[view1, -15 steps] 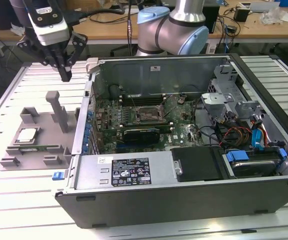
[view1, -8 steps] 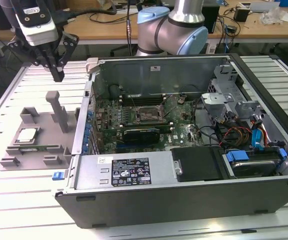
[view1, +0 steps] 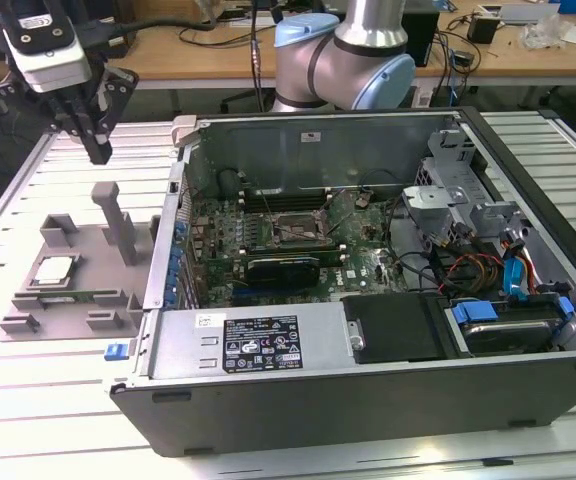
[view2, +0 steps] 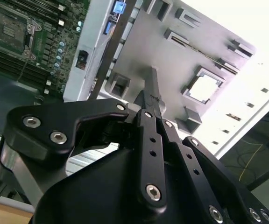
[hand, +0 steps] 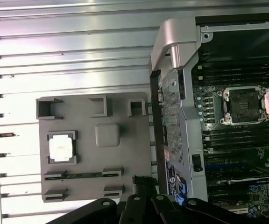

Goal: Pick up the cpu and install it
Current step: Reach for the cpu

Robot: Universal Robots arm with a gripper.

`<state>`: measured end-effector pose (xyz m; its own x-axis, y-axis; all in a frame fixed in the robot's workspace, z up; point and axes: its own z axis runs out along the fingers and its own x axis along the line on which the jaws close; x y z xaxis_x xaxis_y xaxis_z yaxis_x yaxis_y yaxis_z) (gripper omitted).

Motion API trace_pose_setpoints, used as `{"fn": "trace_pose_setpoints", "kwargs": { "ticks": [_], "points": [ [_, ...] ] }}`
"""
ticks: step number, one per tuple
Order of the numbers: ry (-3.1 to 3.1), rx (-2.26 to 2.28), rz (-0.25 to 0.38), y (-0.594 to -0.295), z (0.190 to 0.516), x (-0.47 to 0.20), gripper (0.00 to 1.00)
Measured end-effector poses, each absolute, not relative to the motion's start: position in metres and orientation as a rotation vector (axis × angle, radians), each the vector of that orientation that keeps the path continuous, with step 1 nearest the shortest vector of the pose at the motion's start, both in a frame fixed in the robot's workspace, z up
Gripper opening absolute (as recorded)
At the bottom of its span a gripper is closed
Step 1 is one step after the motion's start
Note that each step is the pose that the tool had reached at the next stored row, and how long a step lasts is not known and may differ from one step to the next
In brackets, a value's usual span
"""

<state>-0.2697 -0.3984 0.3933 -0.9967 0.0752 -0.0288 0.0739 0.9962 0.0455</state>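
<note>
The slatted metal desk (view1: 48, 400) carries an open grey desktop computer case (view1: 368, 400) lying on its side. Inside, on the green motherboard, the square processor socket (hand: 243, 105) lies uncovered with no chip in it. Just beside the case, on the exterior view's left, sits a grey plastic tray (hand: 120, 158) of moulded recesses.

The black two-fingered gripper (view1: 99, 150) hangs above the tray's far part, well clear of everything. Its jaws look pressed together and carry nothing.

The small flat square cpu with a shiny silver top (view1: 52, 270) lies in its own recess of the tray, bright face up. Being square, it has no real long axis, and its edges run parallel to the tray's sides.

By my reading the pick-up is the step in hand and has not yet been done. It calls for spread jaws set squarely over two opposite edges of the chip.
</note>
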Motion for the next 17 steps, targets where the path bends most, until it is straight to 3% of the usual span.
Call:
{"fn": "trace_pose_setpoints", "kwargs": {
  "ticks": [17],
  "points": [
    [3.107, 0.116, 0.069, -0.39, 0.374, -0.323, 0.11]
  ]
}}
